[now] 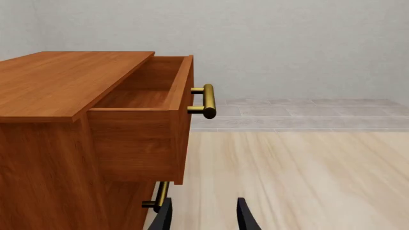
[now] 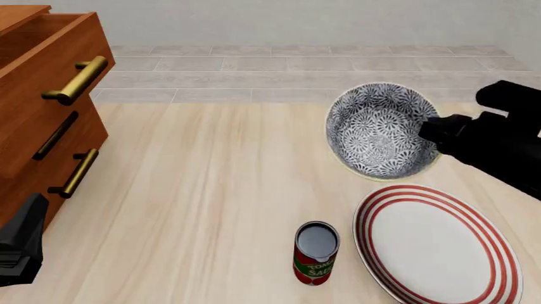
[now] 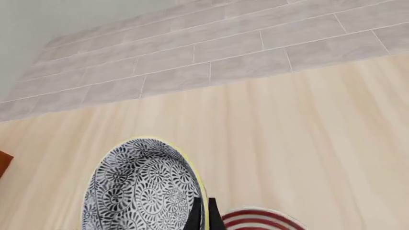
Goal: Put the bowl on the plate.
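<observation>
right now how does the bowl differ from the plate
The bowl is deep and covered in a dense blue-grey and white floral pattern; the plate is flat and plain white with red rings around its rim. The bowl is narrower than the plate. The bowl is tilted, its rim gripped by the right pincer, while the plate lies flat on the table, untouched. Both are round.

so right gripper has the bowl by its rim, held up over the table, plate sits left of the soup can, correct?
Not quite: the plate sits right of the can, not left, as the front view shows. The rest holds: the right gripper grips the bowl by its rim.
</observation>
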